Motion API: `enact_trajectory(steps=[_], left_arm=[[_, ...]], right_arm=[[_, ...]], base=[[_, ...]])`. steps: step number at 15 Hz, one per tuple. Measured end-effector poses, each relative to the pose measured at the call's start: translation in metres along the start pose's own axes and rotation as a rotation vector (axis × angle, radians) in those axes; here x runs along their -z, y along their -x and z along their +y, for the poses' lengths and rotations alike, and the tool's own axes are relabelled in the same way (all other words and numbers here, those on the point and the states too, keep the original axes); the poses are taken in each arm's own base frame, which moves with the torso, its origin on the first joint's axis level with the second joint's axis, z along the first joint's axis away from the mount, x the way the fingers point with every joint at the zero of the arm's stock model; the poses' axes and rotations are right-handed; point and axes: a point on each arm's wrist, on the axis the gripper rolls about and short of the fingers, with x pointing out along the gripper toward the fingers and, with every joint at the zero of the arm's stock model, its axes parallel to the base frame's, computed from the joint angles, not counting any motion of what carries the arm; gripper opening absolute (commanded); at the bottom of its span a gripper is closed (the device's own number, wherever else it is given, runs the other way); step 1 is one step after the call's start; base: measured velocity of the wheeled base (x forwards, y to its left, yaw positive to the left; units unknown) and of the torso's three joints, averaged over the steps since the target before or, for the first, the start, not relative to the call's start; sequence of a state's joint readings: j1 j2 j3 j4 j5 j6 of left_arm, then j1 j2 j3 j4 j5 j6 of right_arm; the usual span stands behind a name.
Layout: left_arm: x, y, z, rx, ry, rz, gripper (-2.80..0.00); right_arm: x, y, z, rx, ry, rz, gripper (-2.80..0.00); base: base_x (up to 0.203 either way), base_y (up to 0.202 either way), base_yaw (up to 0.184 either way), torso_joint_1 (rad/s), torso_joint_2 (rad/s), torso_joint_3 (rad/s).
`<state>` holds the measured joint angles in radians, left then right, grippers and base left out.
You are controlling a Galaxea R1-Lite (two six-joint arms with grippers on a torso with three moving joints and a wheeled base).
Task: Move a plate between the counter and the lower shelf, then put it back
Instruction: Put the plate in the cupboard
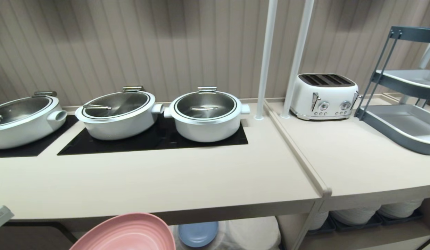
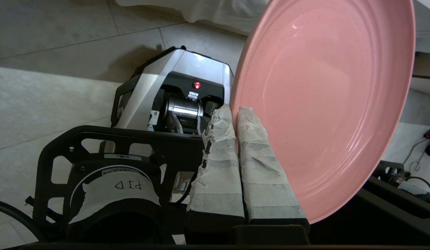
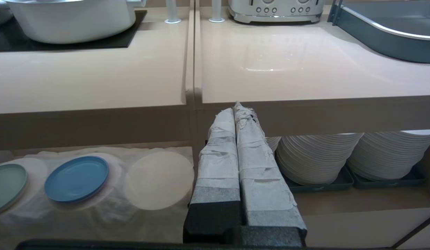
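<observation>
The pink plate (image 2: 322,100) hangs tilted on edge in the air, its rim pinched between the taped fingers (image 2: 218,163) of my left gripper (image 2: 234,109). In the head view the plate (image 1: 126,233) shows at the bottom edge, below and in front of the counter (image 1: 159,184). The lower shelf (image 3: 97,208), draped in white cloth, lies under the counter (image 3: 86,83). My right gripper (image 3: 237,109) is shut on nothing, parked in front of the counter's edge near the seam between the two tops.
Three white pots (image 1: 206,114) stand on black hob panels at the back. A toaster (image 1: 322,96) and a grey tray rack (image 1: 402,121) occupy the adjoining top. A blue plate (image 3: 76,178) and a green plate (image 3: 5,185) rest on the cloth. Stacked white plates (image 3: 319,156) fill the neighbouring recess.
</observation>
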<state>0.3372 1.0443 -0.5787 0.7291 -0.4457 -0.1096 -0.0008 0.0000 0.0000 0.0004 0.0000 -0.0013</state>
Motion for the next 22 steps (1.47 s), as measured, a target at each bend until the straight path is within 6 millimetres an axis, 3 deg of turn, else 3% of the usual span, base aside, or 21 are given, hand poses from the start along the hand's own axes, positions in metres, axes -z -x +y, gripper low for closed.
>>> enact_trajectory(steps=[11,22], left_arm=[[0.0009,-0.0002,0.0005,-0.001,0.004,0.001,-2.80],[0.0013,0.0028,-0.0011,0.005,-0.003,-0.019,-2.80]], right_arm=[[0.0000,0.0000,0.0000,0.000,0.000,0.000,-2.80],[0.0000,0.0000,0.0000,0.001,0.000,0.000,-2.80]], base=[[0.000,-0.185,0.002,0.003,0.00,0.003],[0.000,0.000,0.000,0.000,0.00,0.000]])
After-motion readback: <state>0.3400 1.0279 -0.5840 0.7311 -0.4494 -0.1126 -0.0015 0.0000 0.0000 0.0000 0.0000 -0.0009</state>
